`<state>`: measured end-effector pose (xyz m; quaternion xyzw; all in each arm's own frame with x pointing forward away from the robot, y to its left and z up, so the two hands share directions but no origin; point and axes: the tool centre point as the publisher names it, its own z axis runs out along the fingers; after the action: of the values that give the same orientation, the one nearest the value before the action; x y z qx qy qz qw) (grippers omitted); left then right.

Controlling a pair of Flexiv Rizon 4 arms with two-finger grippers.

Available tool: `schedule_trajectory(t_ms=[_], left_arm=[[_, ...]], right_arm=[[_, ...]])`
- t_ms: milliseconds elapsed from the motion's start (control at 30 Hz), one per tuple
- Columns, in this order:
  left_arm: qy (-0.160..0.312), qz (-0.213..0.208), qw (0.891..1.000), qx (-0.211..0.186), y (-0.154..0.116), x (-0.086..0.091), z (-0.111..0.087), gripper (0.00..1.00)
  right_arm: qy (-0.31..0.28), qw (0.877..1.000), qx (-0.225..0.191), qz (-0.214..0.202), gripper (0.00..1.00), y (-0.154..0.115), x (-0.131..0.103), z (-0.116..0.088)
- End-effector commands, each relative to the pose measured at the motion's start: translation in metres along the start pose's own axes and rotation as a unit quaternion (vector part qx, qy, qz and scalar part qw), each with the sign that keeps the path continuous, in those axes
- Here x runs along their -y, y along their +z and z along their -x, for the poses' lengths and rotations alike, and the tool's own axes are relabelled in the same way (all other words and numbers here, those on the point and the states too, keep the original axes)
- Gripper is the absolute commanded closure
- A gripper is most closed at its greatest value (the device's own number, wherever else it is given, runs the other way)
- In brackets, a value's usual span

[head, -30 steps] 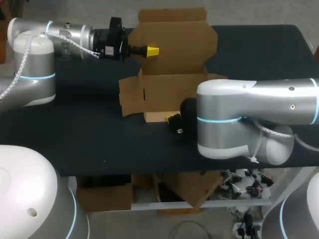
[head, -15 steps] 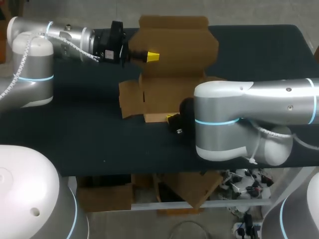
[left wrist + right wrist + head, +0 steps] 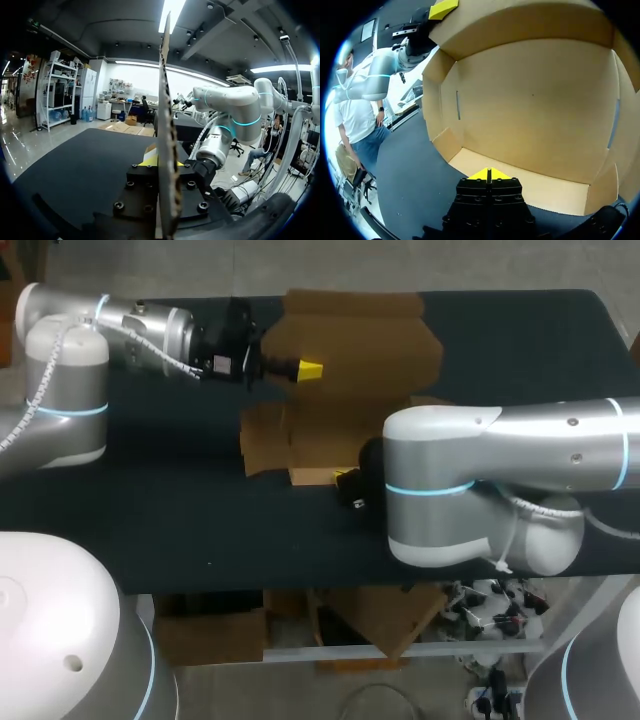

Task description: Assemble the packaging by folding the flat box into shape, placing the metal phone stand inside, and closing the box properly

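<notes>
The left fingers (image 3: 310,369) pinch the raised lid (image 3: 350,335) of the open cardboard box (image 3: 300,445), with the panel's edge clamped between them. The box stands mid-way across the desk (image 3: 150,510). The right fingers (image 3: 482,174), pressed together and empty, sit just outside its front wall.

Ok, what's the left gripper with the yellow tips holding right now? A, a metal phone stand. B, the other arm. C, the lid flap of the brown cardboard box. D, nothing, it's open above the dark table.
C: in the left wrist view the cardboard lid flap runs edge-on between the yellow tips of the left gripper, touched from both sides.
</notes>
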<state>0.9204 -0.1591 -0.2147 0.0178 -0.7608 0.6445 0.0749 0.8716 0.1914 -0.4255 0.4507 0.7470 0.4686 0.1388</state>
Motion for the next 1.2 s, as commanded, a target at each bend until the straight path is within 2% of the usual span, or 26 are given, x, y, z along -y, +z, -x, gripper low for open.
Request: schedule_trajectory(t_ms=[33, 467, 1200], left_arm=[[-0.001, 0.000, 1.000, 0.002, 0.001, -0.005, -0.008, 1.00], [0.001, -0.003, 1.000, 0.002, 0.002, -0.007, -0.029, 1.00], [-0.003, -0.004, 1.000, 0.001, 0.006, -0.015, -0.044, 1.00]], right_arm=[[0.000, 0.996, 0.090, 0.005, 1.00, 0.003, 0.003, -0.005], [0.000, 0.996, 0.090, 0.005, 1.00, 0.003, 0.003, -0.005], [0.000, 0.996, 0.090, 0.005, 1.00, 0.003, 0.003, -0.005]])
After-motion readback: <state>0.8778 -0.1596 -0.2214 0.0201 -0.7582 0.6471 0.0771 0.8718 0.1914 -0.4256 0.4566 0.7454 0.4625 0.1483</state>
